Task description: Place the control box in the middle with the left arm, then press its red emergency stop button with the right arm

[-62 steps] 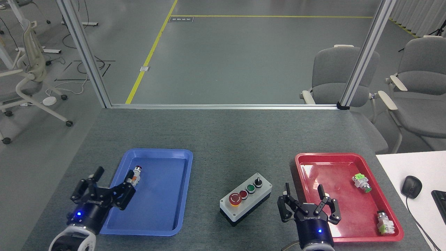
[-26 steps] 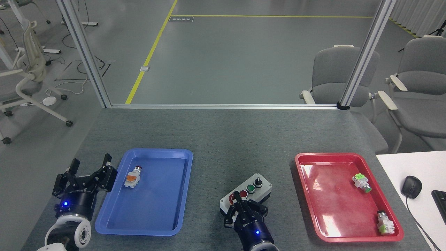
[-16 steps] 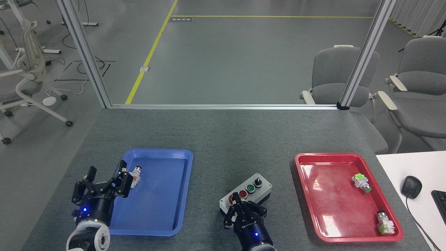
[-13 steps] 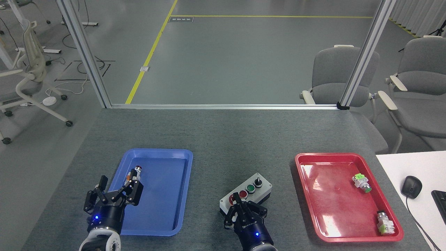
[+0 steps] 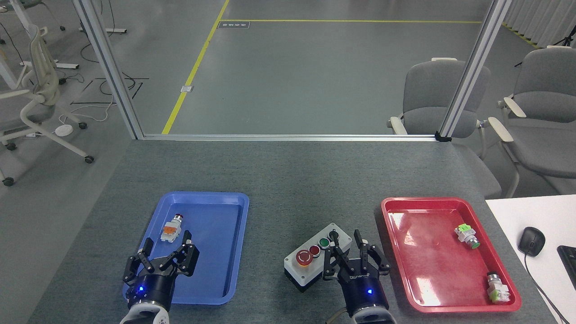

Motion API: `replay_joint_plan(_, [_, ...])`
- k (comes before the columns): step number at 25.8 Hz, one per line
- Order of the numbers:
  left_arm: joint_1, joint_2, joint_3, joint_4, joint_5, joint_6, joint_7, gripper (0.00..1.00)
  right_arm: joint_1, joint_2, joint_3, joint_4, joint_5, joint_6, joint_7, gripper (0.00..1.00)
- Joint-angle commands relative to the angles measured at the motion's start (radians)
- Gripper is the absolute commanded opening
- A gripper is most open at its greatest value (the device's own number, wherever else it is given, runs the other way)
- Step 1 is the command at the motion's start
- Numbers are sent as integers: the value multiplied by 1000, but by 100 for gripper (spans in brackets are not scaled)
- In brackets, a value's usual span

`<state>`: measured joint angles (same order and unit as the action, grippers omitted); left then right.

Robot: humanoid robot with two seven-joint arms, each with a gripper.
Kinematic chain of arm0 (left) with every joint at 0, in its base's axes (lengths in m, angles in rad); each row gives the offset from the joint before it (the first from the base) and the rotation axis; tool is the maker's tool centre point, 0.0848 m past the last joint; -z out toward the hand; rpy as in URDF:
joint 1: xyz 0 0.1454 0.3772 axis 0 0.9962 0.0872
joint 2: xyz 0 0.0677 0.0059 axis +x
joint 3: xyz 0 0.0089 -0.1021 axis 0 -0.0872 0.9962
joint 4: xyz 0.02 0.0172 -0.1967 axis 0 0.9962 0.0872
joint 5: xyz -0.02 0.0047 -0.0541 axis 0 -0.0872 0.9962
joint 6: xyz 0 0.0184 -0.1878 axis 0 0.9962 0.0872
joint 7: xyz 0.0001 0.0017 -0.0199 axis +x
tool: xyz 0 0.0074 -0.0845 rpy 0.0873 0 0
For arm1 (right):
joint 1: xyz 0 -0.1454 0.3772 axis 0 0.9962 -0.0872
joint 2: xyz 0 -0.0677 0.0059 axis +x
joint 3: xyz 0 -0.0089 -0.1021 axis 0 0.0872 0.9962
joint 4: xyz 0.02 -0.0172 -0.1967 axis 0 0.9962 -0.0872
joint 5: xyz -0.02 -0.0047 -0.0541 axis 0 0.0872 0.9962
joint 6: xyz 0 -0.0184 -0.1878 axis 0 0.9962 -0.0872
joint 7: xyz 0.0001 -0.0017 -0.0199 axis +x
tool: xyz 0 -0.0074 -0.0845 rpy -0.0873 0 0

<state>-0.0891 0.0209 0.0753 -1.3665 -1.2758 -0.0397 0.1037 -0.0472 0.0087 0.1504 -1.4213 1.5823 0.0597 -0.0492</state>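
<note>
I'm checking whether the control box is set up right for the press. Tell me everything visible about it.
The control box is an oblong light grey housing on a black base, apparently plastic. It rests flat on the dark grey tabletop, between the blue tray and the red tray, turned diagonally. Its top carries one row: the large red emergency stop button nearest, then a small red button, a green button and a black knob. The right end effector sits open at its right side; contact cannot be told.

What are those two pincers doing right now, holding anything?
Left pincer: open, holding nothing, over the blue tray.
Right pincer: open, holding nothing, beside the control box.
</note>
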Motion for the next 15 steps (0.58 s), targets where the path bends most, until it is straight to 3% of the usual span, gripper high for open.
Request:
replay_joint_plan(1, [0, -1, 1, 0, 13, 6, -4, 99, 53, -24, -74, -57, -5, -8, -3, 98])
replay_joint_plan(7, [0, -1, 1, 0, 13, 6, -2, 99, 118, -87, -173, -136, -90, -6, -4, 98])
replay_joint_plan(15, [0, -1, 3, 0, 13, 6, -4, 99, 132, -165, -227, -166, -97, -8, -18, 98])
